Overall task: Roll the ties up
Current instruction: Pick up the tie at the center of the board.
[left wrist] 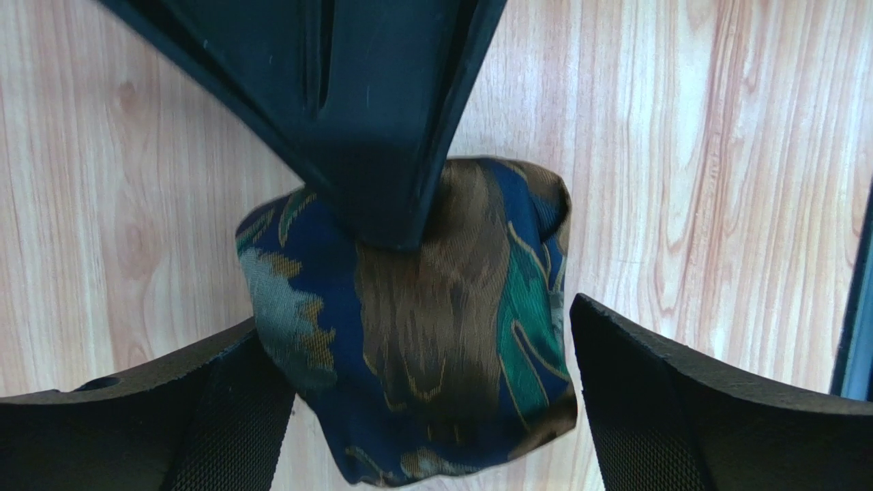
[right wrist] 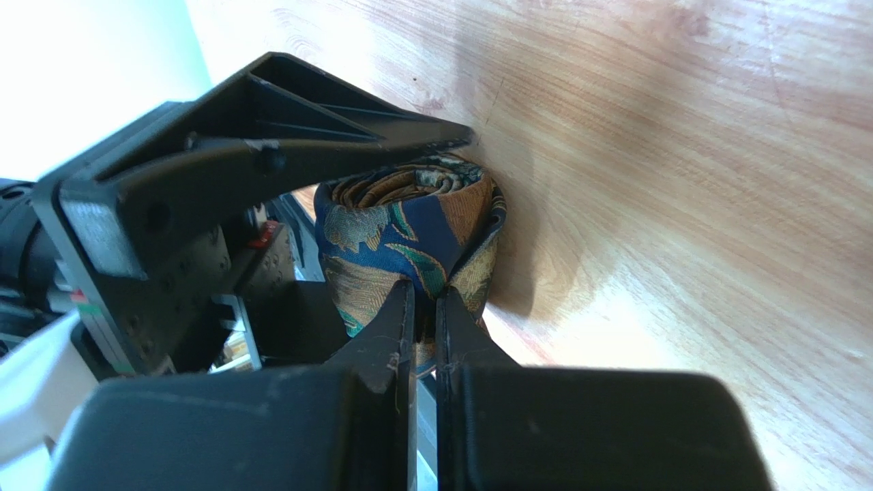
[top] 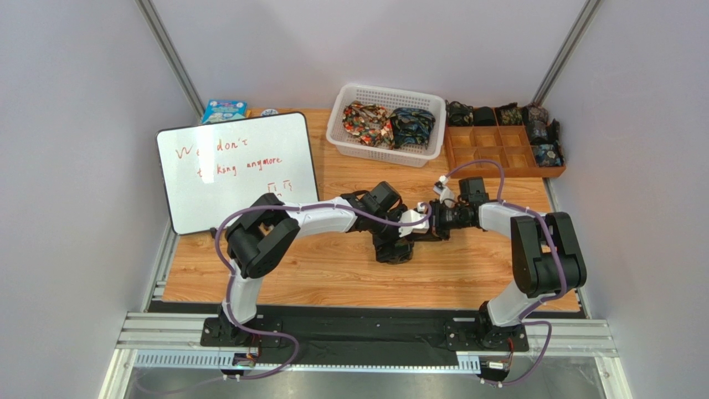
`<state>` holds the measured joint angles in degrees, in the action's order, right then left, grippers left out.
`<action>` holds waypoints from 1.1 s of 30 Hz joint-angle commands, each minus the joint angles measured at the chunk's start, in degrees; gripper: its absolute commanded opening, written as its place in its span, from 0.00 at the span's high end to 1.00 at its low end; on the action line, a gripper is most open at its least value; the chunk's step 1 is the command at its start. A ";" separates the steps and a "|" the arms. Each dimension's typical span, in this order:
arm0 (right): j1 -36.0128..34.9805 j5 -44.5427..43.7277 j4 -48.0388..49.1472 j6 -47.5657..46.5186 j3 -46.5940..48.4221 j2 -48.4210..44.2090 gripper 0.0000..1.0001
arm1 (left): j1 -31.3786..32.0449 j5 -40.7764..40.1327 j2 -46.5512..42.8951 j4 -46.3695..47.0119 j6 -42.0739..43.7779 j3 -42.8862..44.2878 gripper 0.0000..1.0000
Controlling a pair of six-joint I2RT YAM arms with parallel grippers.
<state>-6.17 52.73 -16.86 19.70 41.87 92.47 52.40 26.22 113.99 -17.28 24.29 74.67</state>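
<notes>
A tie (left wrist: 430, 338) with a blue, brown and green pattern stands as a tight roll on the wooden table. My left gripper (left wrist: 413, 317) is open, one finger on each side of the roll and apart from it. My right gripper (right wrist: 423, 299) is shut, pinching the roll's outer layer at the near edge of the tie (right wrist: 410, 225). In the left wrist view the right gripper's black fingers (left wrist: 359, 123) reach the roll from above. In the top view both grippers, left (top: 394, 248) and right (top: 428, 223), meet mid-table and hide the roll.
A white basket (top: 337, 125) at the back holds bunched ties (top: 366, 123). Right of it, a wooden compartment tray (top: 491, 151) has rolled ties (top: 499, 113) in its back and right cells. A whiteboard (top: 237, 166) lies at the left, a blue box (top: 223, 110) behind it.
</notes>
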 commanded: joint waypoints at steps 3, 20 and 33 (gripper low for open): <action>-0.33 -0.44 2.27 1.30 1.64 -1.24 1.00 | 0.68 -1.34 2.98 -3.90 1.81 2.67 0.15; 0.02 -2.98 -2.02 1.48 7.43 -2.90 1.00 | 1.30 -2.23 -4.82 -1.88 1.46 -0.41 0.03; 18.19 -21.07 -27.16 -15.22 33.24 -5.55 1.00 | -8.63 -3.08 -25.21 -22.36 -3.72 7.78 0.00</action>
<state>6.35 39.90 -37.98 10.44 64.53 88.20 44.60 25.32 94.59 -31.97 22.81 82.41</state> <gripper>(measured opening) 0.029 0.993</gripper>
